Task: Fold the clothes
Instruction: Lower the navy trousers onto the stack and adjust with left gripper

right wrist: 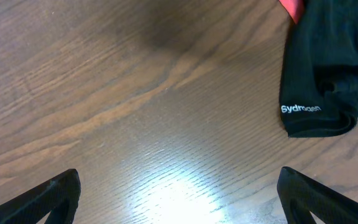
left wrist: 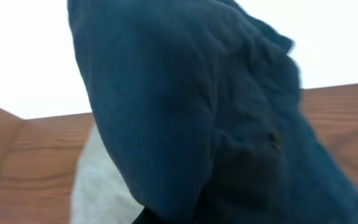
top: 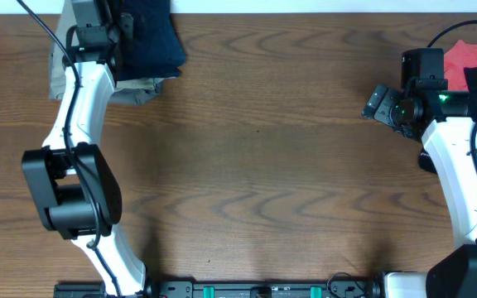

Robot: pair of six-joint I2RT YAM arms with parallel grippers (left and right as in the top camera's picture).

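Shorts (top: 151, 45) at 11 o'clock, clamped in left end effector (top: 114, 31); right end effector (right wrist: 179, 199), fingers apart, hovers over bench (top: 263, 165) at 3 o'clock.

Glare whitens the table (right wrist: 166, 186) in the right wrist view; in the left wrist view the close shorts (left wrist: 166, 93) blur against blown-out white.

Single readable print, right wrist view: white lettering (right wrist: 301, 109) on black garment (right wrist: 328, 62), low on its left edge just above the hem. Runs left to right, slightly tilted. Reads roughly "Sydrogen"; middle letters small and soft, could be "Sydroaen". Capital S, rest lowercase.
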